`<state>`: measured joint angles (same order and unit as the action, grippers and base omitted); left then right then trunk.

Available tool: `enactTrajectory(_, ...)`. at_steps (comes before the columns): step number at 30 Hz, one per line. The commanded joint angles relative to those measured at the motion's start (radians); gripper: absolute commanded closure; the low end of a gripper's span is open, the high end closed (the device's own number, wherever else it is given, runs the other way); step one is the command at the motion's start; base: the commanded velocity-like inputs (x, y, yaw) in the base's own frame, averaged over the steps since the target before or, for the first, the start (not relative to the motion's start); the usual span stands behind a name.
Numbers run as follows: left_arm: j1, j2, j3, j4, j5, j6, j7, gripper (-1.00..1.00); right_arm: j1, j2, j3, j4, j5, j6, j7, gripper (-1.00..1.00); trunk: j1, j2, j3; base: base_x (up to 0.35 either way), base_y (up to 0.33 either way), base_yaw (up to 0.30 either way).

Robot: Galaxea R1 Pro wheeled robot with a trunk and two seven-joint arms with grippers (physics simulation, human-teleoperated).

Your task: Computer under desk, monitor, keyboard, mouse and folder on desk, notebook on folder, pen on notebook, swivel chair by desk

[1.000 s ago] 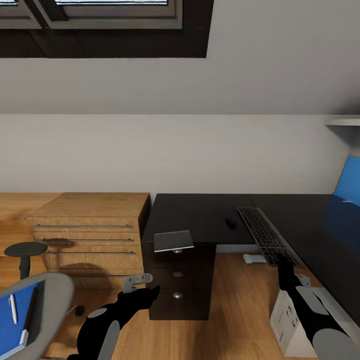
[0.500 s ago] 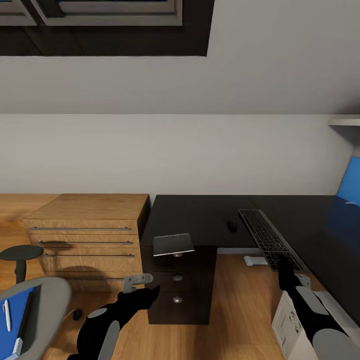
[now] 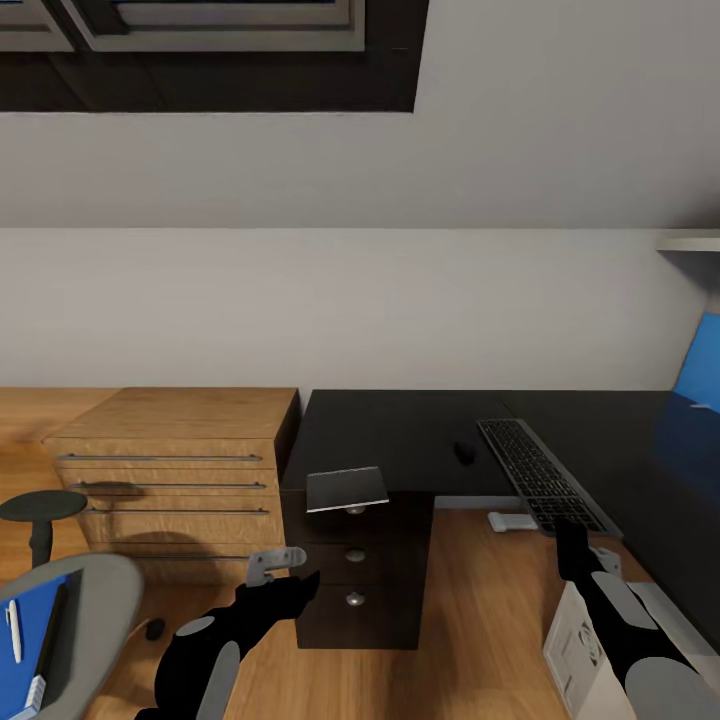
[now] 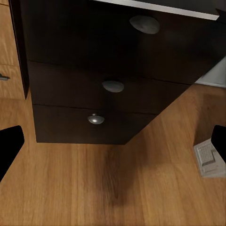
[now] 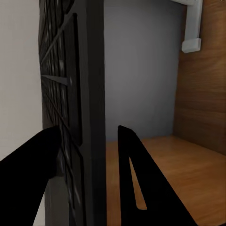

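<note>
My right gripper (image 3: 572,540) sits at the near end of the keyboard (image 3: 540,473), which lies on the desk (image 3: 390,430); in the right wrist view my fingers (image 5: 136,188) straddle the desk edge and keyboard, parted, contact not determinable. My left gripper (image 3: 285,570) hangs wide open and empty before the black drawers (image 4: 103,84). The mouse (image 3: 463,451) rests just beside the keyboard. The folder (image 3: 25,620) lies on the swivel chair (image 3: 95,610) with the pen (image 3: 13,630) on it.

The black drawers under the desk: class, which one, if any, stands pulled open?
None of them. A separate flat thing lies at the desk's front edge, looking pale grey, while the top drawer, middle drawer and bottom drawer sit flush and dark.
</note>
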<state>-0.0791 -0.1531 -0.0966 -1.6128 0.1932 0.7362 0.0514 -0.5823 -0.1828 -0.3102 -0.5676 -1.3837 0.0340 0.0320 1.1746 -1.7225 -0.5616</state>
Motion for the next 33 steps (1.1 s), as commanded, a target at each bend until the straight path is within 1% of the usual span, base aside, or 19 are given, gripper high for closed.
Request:
enactTrajectory(1, -0.001, 0.0, 0.0, -0.001, 0.009, 0.005, 0.005, -1.0, -0.001, 0.0, -0.003, 0.0, -0.01, 0.003, 0.003, 1.0, 0.0, -0.001, -0.001, 0.0, 0.0, 0.0)
enactTrajectory(10, -0.001, 0.0, 0.0, -0.001, 0.008, 0.005, 0.006, -1.0, -0.001, 0.003, 0.002, -0.01, -0.005, 0.0, 0.008, 1.0, -0.035, 0.062, 0.027, 0.0, 0.0, 0.0)
enactTrajectory(12, -0.001, 0.0, 0.0, -0.001, 0.008, 0.005, 0.007, -1.0, -0.001, 0.004, 0.004, -0.031, -0.005, 0.0, 0.009, 1.0, -0.042, 0.076, 0.033, 0.0, 0.0, 0.0)
enactTrajectory(15, -0.001, 0.0, 0.0, -0.001, 0.007, 0.005, 0.008, -1.0, -0.001, 0.008, 0.004, -0.086, -0.004, 0.0, 0.006, 1.0, -0.054, 0.097, 0.043, 0.0, 0.0, 0.0)
enactTrajectory(21, -0.001, 0.0, 0.0, -0.001, 0.006, 0.003, 0.012, -1.0, 0.0, 0.019, 0.003, -0.126, -0.003, -0.001, 0.006, 1.0, -0.077, 0.139, 0.062, 0.0, 0.0, 0.0)
enactTrajectory(23, -0.001, 0.0, 0.0, -0.001, 0.005, 0.003, 0.013, -1.0, 0.003, 0.028, 0.003, -0.177, -0.003, -0.001, 0.004, 1.0, -0.084, 0.153, 0.068, 0.0, 0.0, 0.0)
enactTrajectory(25, -0.001, 0.0, 0.0, -0.001, 0.005, 0.003, 0.013, -1.0, 0.009, 0.049, 0.002, -0.257, -0.001, -0.001, 0.0, 1.0, -0.092, 0.167, 0.074, 0.0, 0.0, 0.0)
enactTrajectory(26, -0.001, 0.0, 0.0, -0.001, 0.005, 0.003, 0.013, -1.0, 0.012, 0.055, 0.002, -0.278, -0.001, -0.001, -0.003, 1.0, -0.096, 0.174, 0.077, 0.0, 0.0, 0.0)
enactTrajectory(28, -0.001, 0.0, 0.0, -0.001, 0.005, 0.004, 0.013, -1.0, 0.035, 0.077, 0.002, -0.351, 0.0, -0.002, -0.024, 1.0, -0.104, 0.188, 0.084, 0.0, 0.0, 0.0)
enactTrajectory(29, -0.001, 0.0, 0.0, -0.001, 0.005, 0.004, 0.013, -1.0, 0.042, 0.081, 0.002, -0.368, 0.0, -0.002, -0.031, 1.0, -0.107, 0.195, 0.087, 0.0, 0.0, 0.0)
enactTrajectory(33, -0.001, 0.0, 0.0, -0.001, 0.005, 0.005, 0.013, -1.0, 0.095, 0.103, 0.002, -0.494, 0.0, -0.002, -0.075, 1.0, -0.123, 0.223, 0.099, 0.0, 0.0, 0.0)
